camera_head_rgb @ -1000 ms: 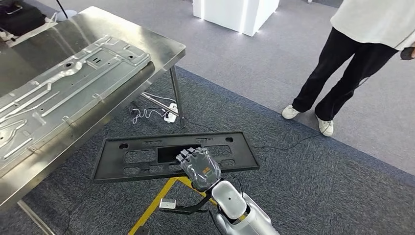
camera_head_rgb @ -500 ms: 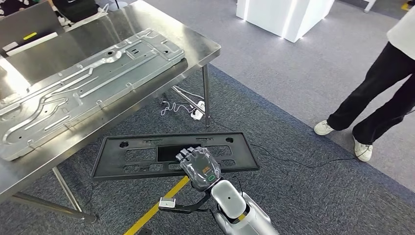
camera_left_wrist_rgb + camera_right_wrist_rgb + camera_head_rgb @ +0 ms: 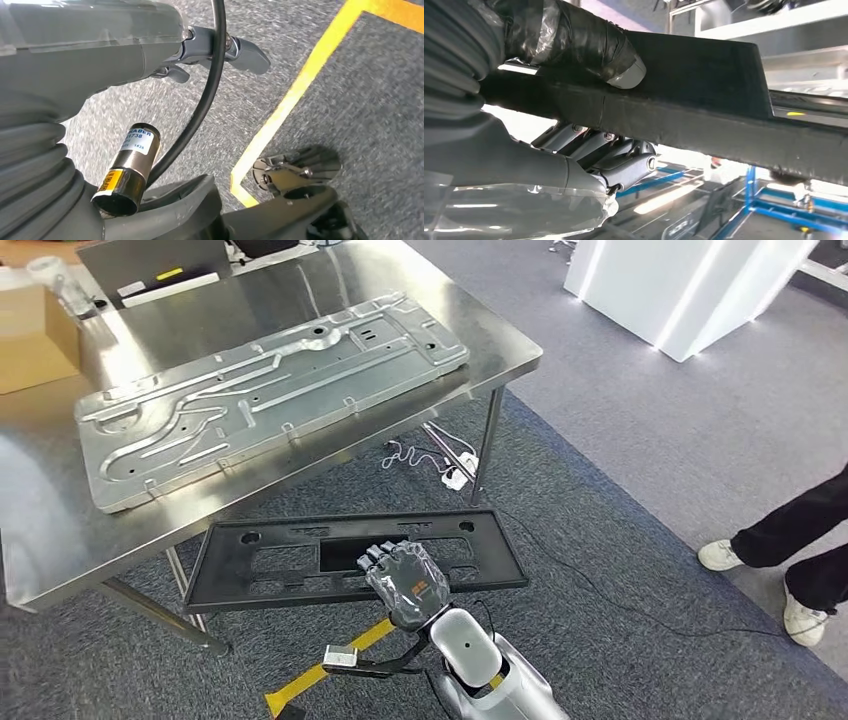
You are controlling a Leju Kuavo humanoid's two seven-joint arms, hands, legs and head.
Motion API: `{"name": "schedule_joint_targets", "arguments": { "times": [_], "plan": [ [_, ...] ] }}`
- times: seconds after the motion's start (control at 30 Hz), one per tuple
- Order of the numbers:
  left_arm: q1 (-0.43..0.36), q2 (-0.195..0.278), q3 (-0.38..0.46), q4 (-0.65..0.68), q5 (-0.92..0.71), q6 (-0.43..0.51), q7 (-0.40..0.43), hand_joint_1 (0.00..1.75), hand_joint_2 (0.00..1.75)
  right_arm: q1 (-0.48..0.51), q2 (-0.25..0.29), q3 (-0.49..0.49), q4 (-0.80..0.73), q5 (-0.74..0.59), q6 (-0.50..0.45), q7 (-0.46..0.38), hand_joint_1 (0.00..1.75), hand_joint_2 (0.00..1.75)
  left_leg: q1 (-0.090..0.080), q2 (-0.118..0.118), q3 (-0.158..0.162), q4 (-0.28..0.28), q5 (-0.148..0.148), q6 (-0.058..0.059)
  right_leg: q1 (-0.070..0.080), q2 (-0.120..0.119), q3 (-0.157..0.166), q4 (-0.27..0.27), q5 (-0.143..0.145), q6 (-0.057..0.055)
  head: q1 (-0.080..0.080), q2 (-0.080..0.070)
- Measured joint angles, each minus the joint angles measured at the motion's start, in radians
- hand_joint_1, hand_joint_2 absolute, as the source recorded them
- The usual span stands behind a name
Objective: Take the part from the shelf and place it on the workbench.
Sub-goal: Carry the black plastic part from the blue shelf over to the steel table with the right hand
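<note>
The part is a long, flat black panel (image 3: 270, 560) with several cut-outs. My right hand (image 3: 405, 585) grips its near edge and holds it level above the carpet, in front of the table. In the right wrist view the thumb and fingers (image 3: 574, 45) clamp the panel's dark edge (image 3: 704, 100) from both sides. The workbench is a stainless steel table (image 3: 480, 365) just beyond the panel's far edge. My left hand (image 3: 100, 45) hangs over the floor and holds nothing.
A large stamped metal plate (image 3: 270, 390) lies across the workbench, with a cardboard box (image 3: 35, 335) at its far left. A power strip and cable (image 3: 440, 460) lie under the table. A person's legs (image 3: 800, 530) stand at the right. A yellow floor line (image 3: 330, 665) runs below.
The whole picture has shifted: the camera has turned, so the workbench now sits more centrally and the person lies at the right edge. My right hand still grips the panel as before.
</note>
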Motion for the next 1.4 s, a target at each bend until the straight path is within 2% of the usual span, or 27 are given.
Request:
{"name": "schedule_joint_targets", "arguments": {
  "times": [0.03, 0.07, 0.13, 0.2, 0.27, 0.3, 0.33, 0.4, 0.47, 0.5, 0.53, 0.57, 0.63, 0.67, 0.7, 0.77, 0.8, 0.87, 0.93, 0.97, 1.0, 1.03, 1.07, 1.1, 1.17, 1.23, 1.4],
  "plan": [
    [0.001, 0.000, 0.000, 0.000, 0.000, 0.000, 0.000, 0.00, 1.75, 0.001, -0.001, 0.000, 0.000, 0.000, 0.002, 0.000, 1.73, 1.75, 0.000, -0.017, 0.001, 0.003, -0.002, -0.001, 0.000, 0.003, 0.005, -0.028, 0.032, -0.003, 0.000, 0.000],
    [0.001, 0.000, 0.000, 0.000, 0.000, 0.000, 0.000, 0.00, 1.75, 0.001, -0.002, 0.000, 0.000, 0.000, 0.003, 0.000, 1.73, 1.75, -0.001, -0.033, 0.001, 0.006, -0.004, -0.002, 0.000, 0.013, 0.026, -0.089, 0.077, -0.007, 0.000, 0.000],
    [0.001, -0.001, 0.000, 0.000, 0.000, -0.001, 0.000, 0.00, 1.75, -0.001, -0.002, 0.000, 0.001, 0.000, 0.003, 0.000, 1.73, 1.75, -0.001, -0.061, -0.001, 0.013, -0.008, -0.008, -0.003, 0.062, 0.076, -0.216, 0.137, -0.015, 0.000, 0.000],
    [0.001, -0.002, 0.000, 0.000, 0.000, -0.001, -0.001, 0.00, 1.75, -0.002, -0.003, 0.000, 0.001, 0.000, 0.004, 0.000, 1.73, 1.75, 0.003, -0.084, -0.007, 0.015, -0.009, -0.018, -0.002, 0.090, 0.097, -0.265, 0.146, -0.019, 0.000, 0.000],
    [0.004, -0.002, -0.001, 0.001, 0.000, -0.002, -0.002, 0.00, 1.75, -0.002, -0.002, 0.000, 0.000, 0.000, 0.004, 0.000, 1.73, 1.75, 0.006, -0.101, -0.011, 0.011, -0.007, -0.031, -0.001, 0.068, 0.104, -0.273, 0.148, -0.023, 0.000, 0.000],
    [0.006, -0.001, -0.001, 0.001, 0.000, -0.002, -0.002, 0.00, 1.75, -0.003, -0.001, 0.000, 0.000, 0.000, 0.004, 0.001, 1.73, 1.75, 0.004, -0.085, -0.013, 0.016, -0.012, -0.037, -0.004, 0.056, 0.109, -0.279, 0.149, -0.028, -0.002, 0.000],
    [0.007, -0.001, -0.001, 0.001, 0.000, -0.001, -0.002, 0.00, 1.75, -0.004, 0.001, 0.000, 0.000, 0.000, 0.004, 0.001, 1.73, 1.75, 0.001, -0.055, -0.022, 0.036, -0.026, -0.042, -0.006, 0.042, 0.115, -0.286, 0.150, -0.033, -0.005, 0.000],
    [0.004, -0.001, -0.001, 0.001, 0.000, -0.001, -0.003, 0.00, 1.75, -0.005, 0.002, 0.000, 0.000, 0.000, 0.005, 0.002, 1.73, 1.75, 0.000, 0.016, -0.067, 0.132, -0.077, -0.052, -0.006, 0.012, 0.124, -0.294, 0.148, -0.043, -0.010, 0.000],
    [0.001, -0.001, -0.002, 0.001, 0.000, -0.001, -0.003, 0.00, 1.75, -0.004, 0.001, 0.000, 0.001, 0.000, 0.005, 0.002, 1.73, 1.75, 0.006, 0.040, -0.128, 0.251, -0.123, -0.060, -0.004, -0.021, 0.129, -0.294, 0.142, -0.046, -0.011, 0.000],
    [0.001, -0.001, -0.002, 0.001, 0.000, -0.001, -0.004, 0.00, 1.75, -0.002, 0.001, 0.000, 0.001, 0.000, 0.006, 0.002, 1.73, 1.75, 0.009, 0.043, -0.142, 0.275, -0.123, -0.063, -0.003, -0.037, 0.132, -0.293, 0.139, -0.046, -0.011, 0.000],
    [0.002, -0.001, -0.002, 0.001, 0.000, -0.001, -0.004, 0.00, 1.75, -0.002, 0.001, 0.000, 0.002, 0.000, 0.006, 0.002, 1.73, 1.75, 0.012, 0.048, -0.136, 0.261, -0.104, -0.065, -0.003, -0.052, 0.135, -0.293, 0.135, -0.044, -0.011, 0.000],
    [0.002, -0.001, -0.002, 0.001, 0.000, -0.001, -0.004, 0.00, 1.75, -0.001, 0.001, 0.000, 0.002, 0.000, 0.006, 0.002, 1.73, 1.75, 0.013, 0.058, -0.109, 0.209, -0.071, -0.066, -0.003, -0.065, 0.141, -0.293, 0.131, -0.042, -0.011, 0.000],
    [0.001, 0.000, -0.002, 0.001, 0.000, 0.000, -0.004, 0.00, 1.75, -0.002, 0.001, 0.000, 0.002, 0.000, 0.006, 0.002, 1.73, 1.75, 0.009, 0.101, -0.039, 0.074, -0.012, -0.060, 0.000, -0.090, 0.152, -0.292, 0.121, -0.033, -0.011, 0.000],
    [0.000, 0.000, -0.002, 0.001, 0.000, 0.000, -0.004, 0.00, 1.75, -0.003, 0.001, 0.000, 0.002, 0.000, 0.006, 0.002, 1.73, 1.75, 0.005, 0.117, -0.018, 0.031, 0.001, -0.053, 0.004, -0.099, 0.155, -0.291, 0.117, -0.029, -0.011, 0.000],
    [0.000, 0.000, -0.002, 0.001, 0.000, 0.000, -0.004, 0.00, 1.75, -0.004, 0.001, 0.000, 0.001, 0.000, 0.006, 0.002, 1.73, 1.75, 0.001, 0.124, -0.009, 0.012, 0.002, -0.046, 0.007, -0.106, 0.157, -0.291, 0.115, -0.024, -0.010, 0.000],
    [0.002, 0.000, -0.003, 0.001, 0.000, 0.000, -0.004, 0.00, 1.75, -0.005, 0.003, 0.000, 0.001, 0.000, 0.007, 0.001, 1.73, 1.75, -0.002, 0.107, -0.010, 0.009, 0.001, -0.031, 0.009, -0.119, 0.160, -0.293, 0.111, -0.015, -0.009, 0.000],
    [0.005, 0.000, -0.003, 0.001, 0.000, 0.000, -0.004, 0.00, 1.75, -0.006, 0.004, 0.000, 0.001, 0.000, 0.007, -0.001, 1.73, 1.75, -0.001, 0.100, -0.008, 0.005, 0.002, -0.025, 0.006, -0.110, 0.162, -0.289, 0.105, -0.009, -0.009, 0.000],
    [0.004, 0.000, -0.003, 0.001, 0.000, -0.001, -0.004, 0.00, 1.75, -0.009, 0.005, 0.000, 0.000, 0.000, 0.006, -0.004, 1.73, 1.75, 0.004, 0.088, -0.002, -0.003, 0.004, -0.011, 0.001, -0.061, 0.139, -0.235, 0.069, 0.001, -0.008, 0.000],
    [-0.001, -0.001, -0.004, 0.001, 0.000, -0.003, -0.003, 0.00, 1.75, -0.010, 0.000, 0.000, 0.000, 0.000, 0.006, 0.000, 1.73, 1.75, 0.004, 0.077, -0.001, -0.003, 0.003, -0.001, -0.001, -0.013, 0.075, -0.108, 0.011, 0.004, -0.008, 0.000],
    [-0.002, -0.001, -0.004, 0.001, 0.000, -0.004, -0.003, 0.00, 1.75, -0.010, -0.003, 0.000, 0.001, 0.000, 0.006, 0.004, 1.73, 1.75, 0.003, 0.069, -0.001, -0.002, 0.001, 0.001, -0.001, -0.005, 0.039, -0.045, -0.008, 0.004, -0.008, 0.000],
    [-0.003, -0.001, -0.004, 0.001, 0.000, -0.004, -0.003, 0.00, 1.75, -0.010, -0.007, 0.000, 0.001, 0.000, 0.006, 0.008, 1.73, 1.75, 0.002, 0.062, 0.000, 0.000, 0.000, 0.002, -0.001, -0.002, 0.015, -0.009, -0.009, 0.004, -0.008, 0.000],
    [-0.002, -0.001, -0.004, 0.001, 0.000, -0.005, -0.003, 0.00, 1.75, -0.010, -0.009, 0.000, 0.001, 0.000, 0.006, 0.010, 1.73, 1.75, 0.002, 0.054, 0.000, 0.002, -0.002, 0.002, -0.001, -0.001, 0.007, -0.010, 0.009, 0.003, -0.008, 0.000],
    [-0.002, -0.001, -0.005, 0.001, 0.000, -0.005, -0.003, 0.00, 1.75, -0.011, -0.011, 0.000, 0.001, 0.000, 0.006, 0.011, 1.73, 1.75, 0.002, 0.047, 0.002, 0.006, -0.005, 0.001, -0.001, -0.001, 0.019, -0.052, 0.047, 0.000, -0.008, 0.000],
    [-0.002, -0.002, -0.005, 0.001, 0.000, -0.005, -0.003, 0.00, 1.75, -0.011, -0.012, 0.001, 0.001, 0.000, 0.006, 0.012, 1.73, 1.75, 0.002, 0.041, 0.003, 0.009, -0.008, -0.001, -0.001, 0.000, 0.044, -0.120, 0.090, -0.004, -0.008, 0.000],
    [-0.002, -0.002, -0.005, 0.001, 0.000, -0.005, -0.003, 0.00, 1.75, -0.014, -0.013, 0.001, 0.001, 0.000, 0.006, 0.012, 1.73, 1.75, -0.001, 0.032, 0.002, 0.016, -0.014, -0.008, 0.002, 0.003, 0.091, -0.237, 0.141, -0.011, -0.008, 0.000],
    [-0.002, -0.002, -0.005, 0.001, 0.000, -0.006, -0.003, 0.00, 1.75, -0.016, -0.014, 0.002, 0.001, 0.000, 0.006, 0.015, 1.73, 1.75, -0.005, 0.029, -0.002, 0.020, -0.017, -0.012, 0.004, 0.006, 0.103, -0.271, 0.145, -0.012, -0.008, 0.000],
    [-0.003, -0.002, -0.006, 0.001, 0.002, -0.007, -0.003, 0.00, 1.75, -0.039, -0.019, 0.018, 0.001, 0.000, 0.011, 0.056, 1.73, 1.75, -0.002, 0.029, 0.001, 0.016, -0.016, -0.012, 0.006, 0.007, 0.103, -0.274, 0.146, -0.012, -0.008, 0.000]
  ]
}}
